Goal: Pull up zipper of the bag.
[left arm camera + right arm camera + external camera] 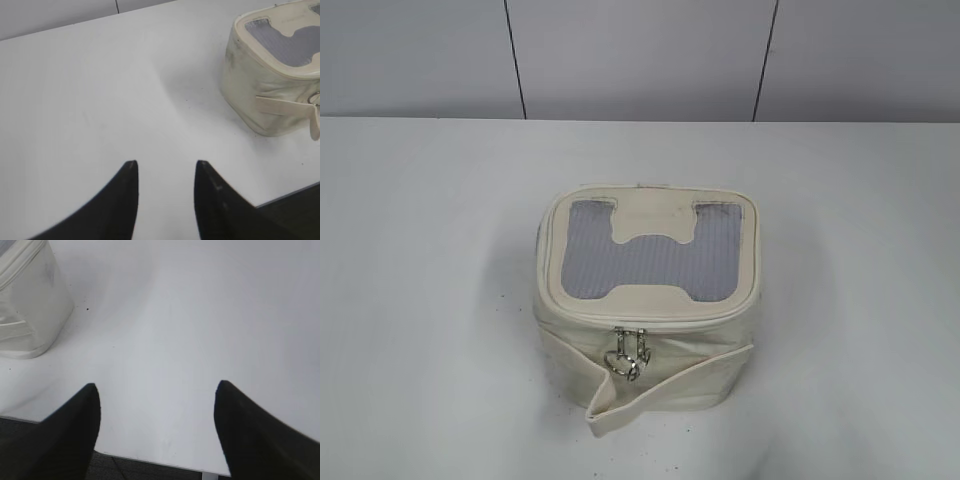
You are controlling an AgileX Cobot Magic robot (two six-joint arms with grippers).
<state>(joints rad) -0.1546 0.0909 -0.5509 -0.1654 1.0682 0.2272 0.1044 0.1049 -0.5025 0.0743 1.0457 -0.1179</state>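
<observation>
The small boxy cream-white leatherette bag (645,300) sits mid white tabletop (420,300), its silver metal zipper (628,352) pulls facing front, probably for easy reach. Both end effectors, left (166,170) and right (157,392), hover apart from it, jaws spread and holding nothing.

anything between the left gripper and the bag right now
Nothing: in the left wrist view only bare white table separates the open left gripper from the bag, which sits apart toward the upper right. The exterior view shows no gripper at all.
</observation>
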